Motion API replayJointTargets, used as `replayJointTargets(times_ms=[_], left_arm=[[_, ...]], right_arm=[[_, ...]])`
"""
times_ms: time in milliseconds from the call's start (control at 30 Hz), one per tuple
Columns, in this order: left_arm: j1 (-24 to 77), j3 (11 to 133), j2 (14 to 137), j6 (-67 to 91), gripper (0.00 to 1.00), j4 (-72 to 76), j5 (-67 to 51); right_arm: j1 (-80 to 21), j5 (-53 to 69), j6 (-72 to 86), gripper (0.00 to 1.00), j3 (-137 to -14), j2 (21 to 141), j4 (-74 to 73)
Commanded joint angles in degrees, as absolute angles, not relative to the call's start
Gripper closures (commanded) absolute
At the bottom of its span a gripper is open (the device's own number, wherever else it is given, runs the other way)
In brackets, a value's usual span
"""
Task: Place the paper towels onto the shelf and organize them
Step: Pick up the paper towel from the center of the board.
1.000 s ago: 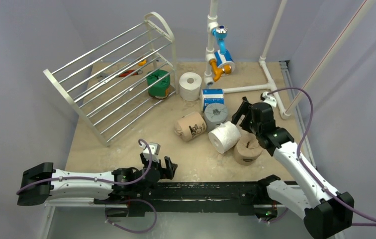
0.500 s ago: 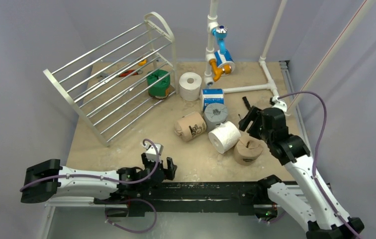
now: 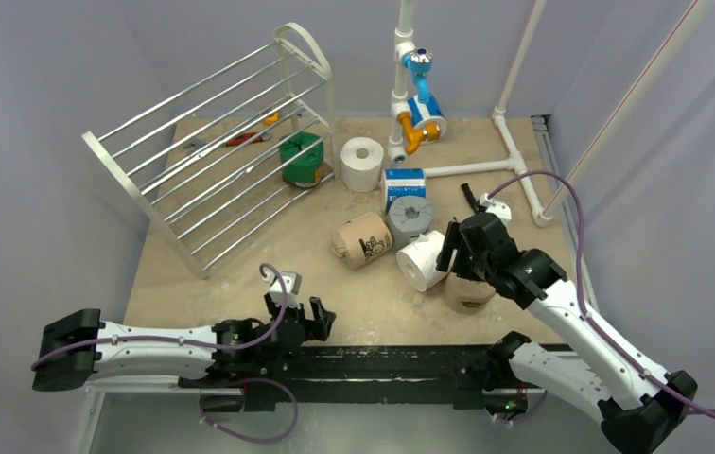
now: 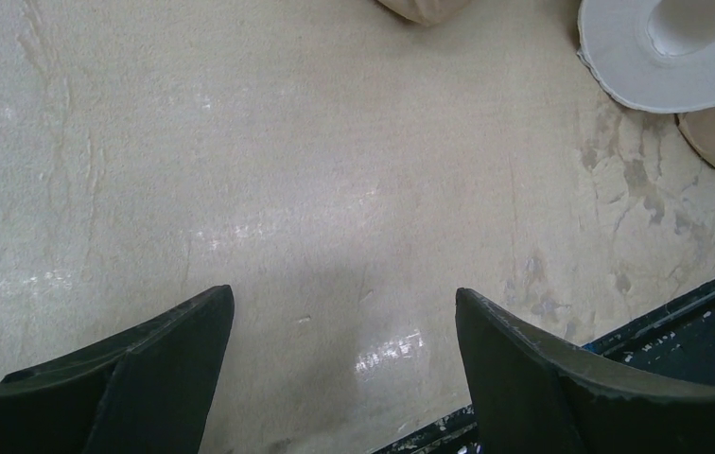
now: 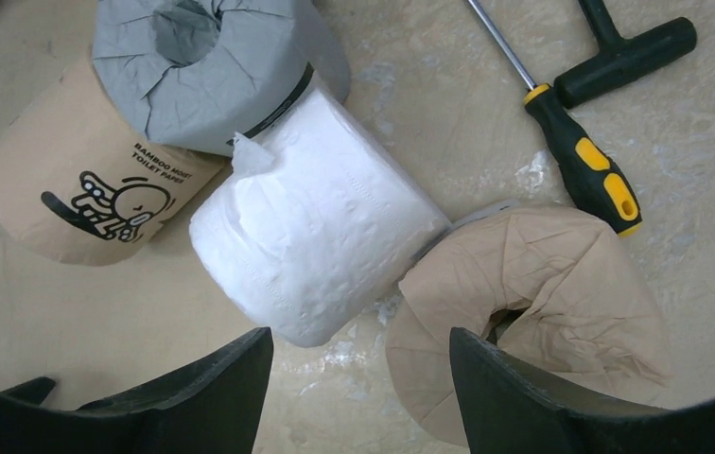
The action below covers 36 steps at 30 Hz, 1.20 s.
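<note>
white roll (image 4: 637,68) cut off at upper right edge of left wrist view, tan roll (image 3: 465,297) half hidden under right arm (image 3: 562,305), center-right of top view

left arm (image 3: 155,342): showing white link shells, black joint housings, blocky black end
right arm (image 3: 571,317): showing the same white links with black joints
cables (image 3: 576,203): running purple, one thin loop off each wrist
left gripper (image 4: 344,303): showing two matte black fingers, curved, pointed tips
right gripper (image 5: 361,345): showing matte black fingers, smooth, rounded edges
base rail (image 3: 382,364): running black between both arm bases
</note>
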State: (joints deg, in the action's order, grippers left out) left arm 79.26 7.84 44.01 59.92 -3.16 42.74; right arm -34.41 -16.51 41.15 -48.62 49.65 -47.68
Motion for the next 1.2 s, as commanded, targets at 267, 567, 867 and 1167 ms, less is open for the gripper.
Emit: replayJointTargets(times_ms=[267,567,867,1167], left_arm=[[79.37,6.77,43.23,63.90,0.14,-4.39,44.04],[79.37,5.76,41.91,64.86,0.14,-5.80,43.94],[79.37,4.31,39.23,65.97,0.14,-6.73,44.21],[79.37,4.31,39.51,66.50,0.14,-6.78,44.45]], right_arm=[[-36.51,-25.97,48.29,0.29,-51.40,48.70,-54.19],[-36.50,-24.19,50.63,0.27,-47.19,49.58,-50.76],[-36.53,-24.69,50.70,0.31,-44.45,51.23,-46.63],[-36.51,-25.30,51.37,0.37,-43.69,52.20,-46.08]])
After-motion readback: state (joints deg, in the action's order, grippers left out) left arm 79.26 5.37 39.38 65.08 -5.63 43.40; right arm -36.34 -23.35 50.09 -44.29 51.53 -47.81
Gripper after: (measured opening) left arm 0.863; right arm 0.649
